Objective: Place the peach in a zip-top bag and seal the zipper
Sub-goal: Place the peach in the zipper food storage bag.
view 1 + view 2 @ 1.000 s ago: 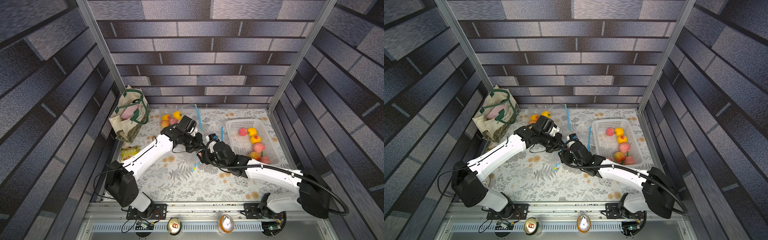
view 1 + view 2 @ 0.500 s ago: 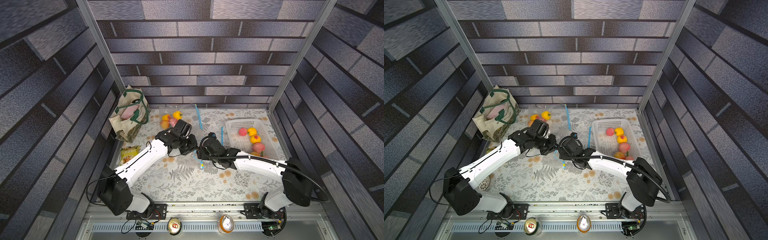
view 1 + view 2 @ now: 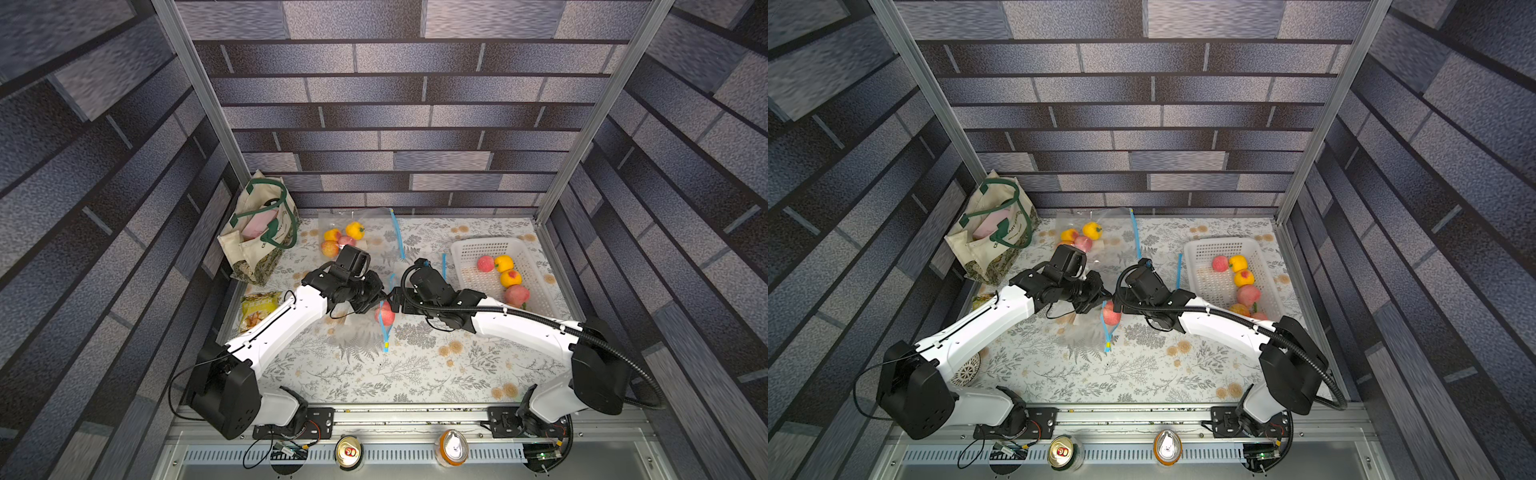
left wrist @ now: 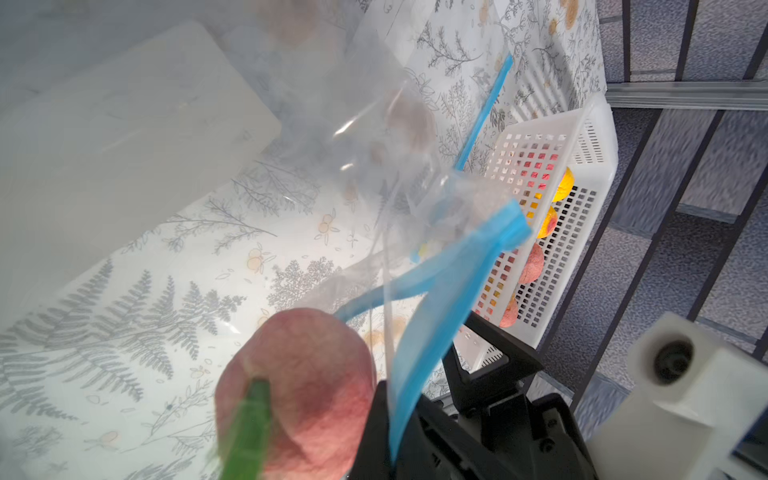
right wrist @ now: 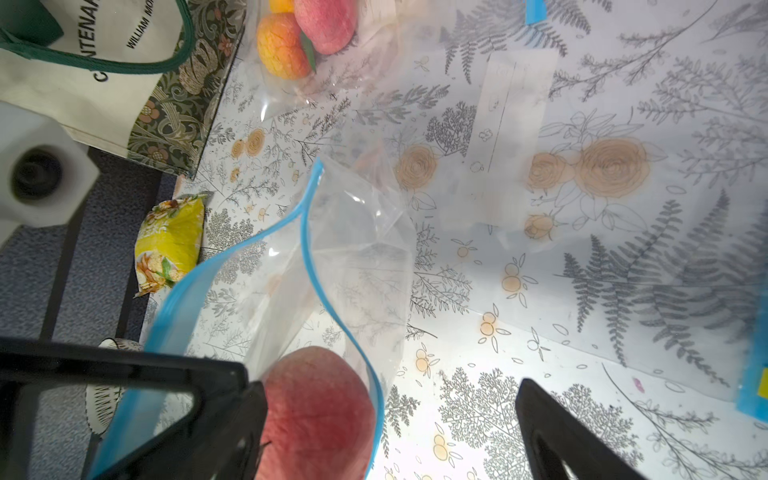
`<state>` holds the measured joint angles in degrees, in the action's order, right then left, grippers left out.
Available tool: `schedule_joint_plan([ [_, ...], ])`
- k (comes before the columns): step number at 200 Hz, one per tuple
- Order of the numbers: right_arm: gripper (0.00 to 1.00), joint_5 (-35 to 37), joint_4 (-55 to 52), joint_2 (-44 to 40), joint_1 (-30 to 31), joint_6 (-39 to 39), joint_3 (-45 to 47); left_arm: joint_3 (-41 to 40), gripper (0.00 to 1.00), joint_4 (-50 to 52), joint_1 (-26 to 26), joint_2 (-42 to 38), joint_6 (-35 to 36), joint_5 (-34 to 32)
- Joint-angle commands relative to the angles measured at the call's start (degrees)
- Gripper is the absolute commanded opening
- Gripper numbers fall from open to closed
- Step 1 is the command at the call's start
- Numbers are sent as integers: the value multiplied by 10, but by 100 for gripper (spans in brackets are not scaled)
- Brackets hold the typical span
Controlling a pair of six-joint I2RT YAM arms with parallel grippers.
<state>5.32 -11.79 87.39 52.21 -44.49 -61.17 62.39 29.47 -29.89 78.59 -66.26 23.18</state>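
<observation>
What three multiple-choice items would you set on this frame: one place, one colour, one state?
1. The peach beside the right end effector lies:
A) inside the white basket
B) at the open mouth of the zip-top bag
C) inside the tote bag

2. The bag's zipper strip is:
A) red
B) green
C) blue

3. The left end effector is:
A) shut on the bag's zipper strip
B) open above the white basket
C) shut on the peach

Key:
1 B, the right wrist view shows the peach between the two parted lips of the strip.
2 C, the strip is blue in both wrist views.
3 A, the left wrist view shows the strip clamped in its jaws.
</observation>
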Motion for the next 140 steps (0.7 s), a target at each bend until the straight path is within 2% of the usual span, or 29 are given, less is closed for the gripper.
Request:
schedule_joint_plan([
  [1, 85, -127, 109, -23, -3, -34, -5, -12, 0, -75, 2, 12, -18, 41],
  [15, 78, -149, 137, -14, -15, -54, 17, -19, 0, -88, 10, 8, -27, 51],
  [63, 59, -149, 109, -43, -24, -55, 38, -21, 0, -89, 31, -1, -18, 64],
  [98, 52, -180, 121, -31, -27, -53, 55, -16, 0, -92, 33, -4, -17, 67],
  [122, 49, -151, 108, -14, -25, -49, 52, -10, 0, -93, 33, -9, -19, 70],
  [140, 50, -125, 91, 8, -25, -40, 33, 1, 0, -84, 30, -14, -19, 70],
])
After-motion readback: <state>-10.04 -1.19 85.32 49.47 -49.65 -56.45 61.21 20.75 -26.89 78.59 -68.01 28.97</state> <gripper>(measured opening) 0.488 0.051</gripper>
